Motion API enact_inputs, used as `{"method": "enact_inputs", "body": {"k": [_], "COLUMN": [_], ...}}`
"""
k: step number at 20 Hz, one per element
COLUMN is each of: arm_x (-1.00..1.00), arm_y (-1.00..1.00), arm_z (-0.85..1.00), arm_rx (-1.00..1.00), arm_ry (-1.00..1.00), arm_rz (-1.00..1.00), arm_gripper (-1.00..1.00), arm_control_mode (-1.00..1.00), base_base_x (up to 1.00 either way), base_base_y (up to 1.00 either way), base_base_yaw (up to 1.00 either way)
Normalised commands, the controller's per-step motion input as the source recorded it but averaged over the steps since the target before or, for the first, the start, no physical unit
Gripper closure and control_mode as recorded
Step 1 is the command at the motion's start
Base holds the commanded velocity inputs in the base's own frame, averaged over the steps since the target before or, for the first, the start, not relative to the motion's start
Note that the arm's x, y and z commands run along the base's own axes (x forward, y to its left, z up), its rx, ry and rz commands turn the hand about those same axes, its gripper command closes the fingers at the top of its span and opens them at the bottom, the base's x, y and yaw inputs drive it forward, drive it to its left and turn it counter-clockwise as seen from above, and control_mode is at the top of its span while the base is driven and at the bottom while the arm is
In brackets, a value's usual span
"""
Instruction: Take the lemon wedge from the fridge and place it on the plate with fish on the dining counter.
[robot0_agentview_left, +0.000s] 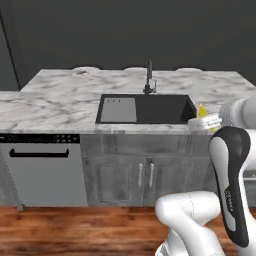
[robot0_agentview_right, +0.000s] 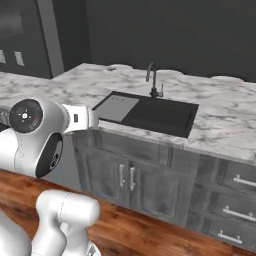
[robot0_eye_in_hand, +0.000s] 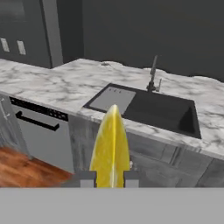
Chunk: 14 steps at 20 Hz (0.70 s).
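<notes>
Gripper (robot0_eye_in_hand: 110, 178) clamped on the lemon wedge (robot0_eye_in_hand: 110, 148), the yellow piece standing upright between the two dark fingertips (robot0_eye_in_hand: 87, 179) at 6 o'clock of the hand view, raised in the air short of the marble desk (robot0_agentview_left: 50, 102). In the left base view, lemon wedge (robot0_agentview_left: 201, 111) peeked out at 3 o'clock, just beside the black sink's (robot0_agentview_left: 150, 109) right rim. Faucet (robot0_agentview_left: 149, 77) stood at 12 o'clock of the sink, with a dishwasher (robot0_agentview_left: 41, 170) at 8 o'clock and grey cabinet doors (robot0_agentview_left: 145, 175) beneath the basin, above the wooden floor (robot0_agentview_left: 75, 230).
</notes>
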Motion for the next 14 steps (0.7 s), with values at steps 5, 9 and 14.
{"method": "enact_inputs", "body": {"k": [5,9,14], "arm_x": [0.0,0.0,0.0], "arm_y": [0.0,0.0,0.0], "arm_z": [0.0,0.0,0.0], "arm_rx": [0.0,0.0,0.0], "arm_ry": [0.0,0.0,0.0], "arm_rz": [0.0,0.0,0.0], "arm_gripper": [1.0,1.0,1.0], "arm_control_mode": [1.0,1.0,1.0], "base_base_x": [0.22,0.0,0.0], "base_base_y": [-1.0,-1.0,-1.0], "base_base_yaw": [-0.15,-0.16,-0.2]}}
